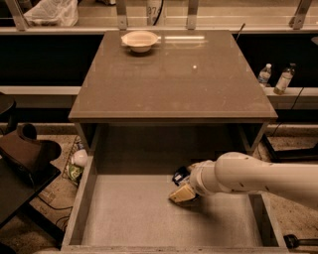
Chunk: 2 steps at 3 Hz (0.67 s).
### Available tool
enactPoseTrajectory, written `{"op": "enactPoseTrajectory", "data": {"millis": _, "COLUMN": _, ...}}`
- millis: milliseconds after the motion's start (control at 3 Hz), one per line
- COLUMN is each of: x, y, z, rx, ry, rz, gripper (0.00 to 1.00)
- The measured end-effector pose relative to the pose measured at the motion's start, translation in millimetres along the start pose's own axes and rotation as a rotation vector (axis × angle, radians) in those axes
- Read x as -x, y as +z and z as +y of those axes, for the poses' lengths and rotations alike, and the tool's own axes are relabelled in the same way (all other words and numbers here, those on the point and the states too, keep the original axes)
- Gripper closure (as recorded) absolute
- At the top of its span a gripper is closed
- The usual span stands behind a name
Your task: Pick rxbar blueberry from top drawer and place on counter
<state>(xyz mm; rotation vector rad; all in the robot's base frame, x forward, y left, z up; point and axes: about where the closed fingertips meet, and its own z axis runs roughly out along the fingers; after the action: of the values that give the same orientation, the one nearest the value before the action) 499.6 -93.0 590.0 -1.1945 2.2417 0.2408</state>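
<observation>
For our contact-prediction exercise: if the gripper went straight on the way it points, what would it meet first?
The gripper, low inside the top drawer, points leftward: probably the rxbar blueberry first, though depth is unclear. The rxbar blueberry lies close to it, on that line.

I see a pale ledge (218, 24) with metal posts (192, 12) across the rear, with a white plastic bag (49, 11) on it. Right: two water bottles (265, 74) on a lower shelf (298, 96). The floor (293, 144) is speckled. Left: dark furniture (25, 158). Lighting is warm and dim. The hand (181, 193) is at lower centre.
</observation>
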Motion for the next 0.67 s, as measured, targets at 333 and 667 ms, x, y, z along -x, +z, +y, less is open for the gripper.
{"op": "enactPoseTrajectory", "data": {"millis": 333, "x": 0.9, "y": -0.7, "z": 0.1, "rx": 0.000, "ry": -0.001, "rz": -0.001, "gripper": 0.63}}
{"op": "enactPoseTrajectory", "data": {"millis": 667, "x": 3.1, "y": -3.8, "z": -0.3, "rx": 0.000, "ry": -0.001, "rz": -0.001, "gripper": 0.87}}
